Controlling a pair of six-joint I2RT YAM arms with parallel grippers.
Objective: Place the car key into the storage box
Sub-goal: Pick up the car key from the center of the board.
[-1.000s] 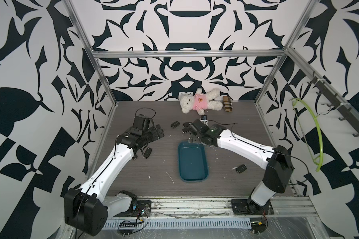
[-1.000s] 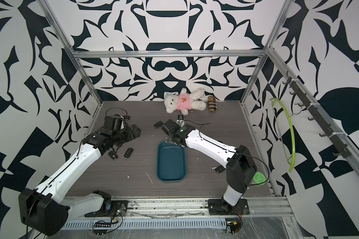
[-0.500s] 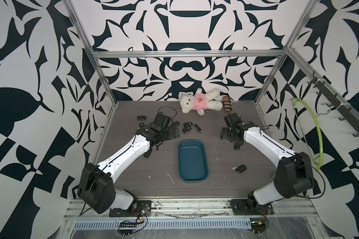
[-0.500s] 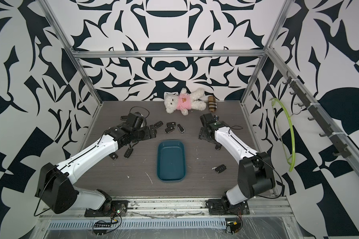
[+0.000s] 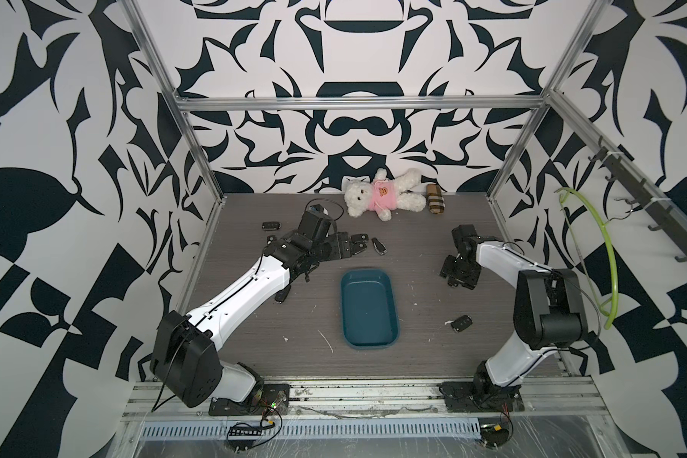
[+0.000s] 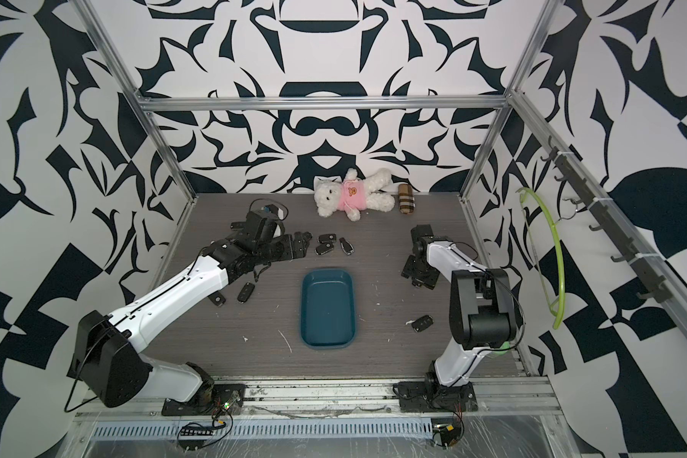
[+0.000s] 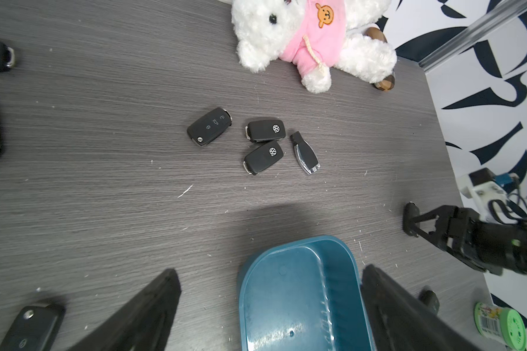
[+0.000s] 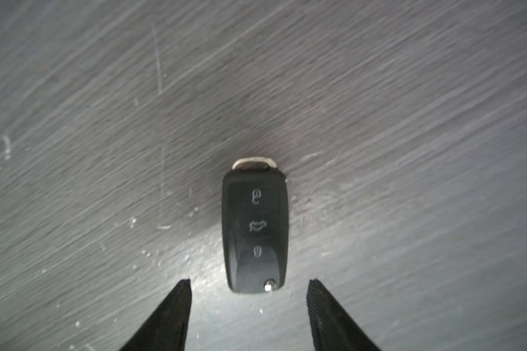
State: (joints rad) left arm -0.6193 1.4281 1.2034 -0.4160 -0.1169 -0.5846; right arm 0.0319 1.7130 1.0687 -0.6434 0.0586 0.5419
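Though formerly by box [image 5: 369,305], right tool [image 8: 248,282] at key [image 8: 254,225]

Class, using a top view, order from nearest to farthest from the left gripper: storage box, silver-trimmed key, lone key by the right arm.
1. Silver-trimmed key, just off the tips of the left gripper.
2. Storage box, mid-table.
3. Lone key, beyond the box, on the robot's right.
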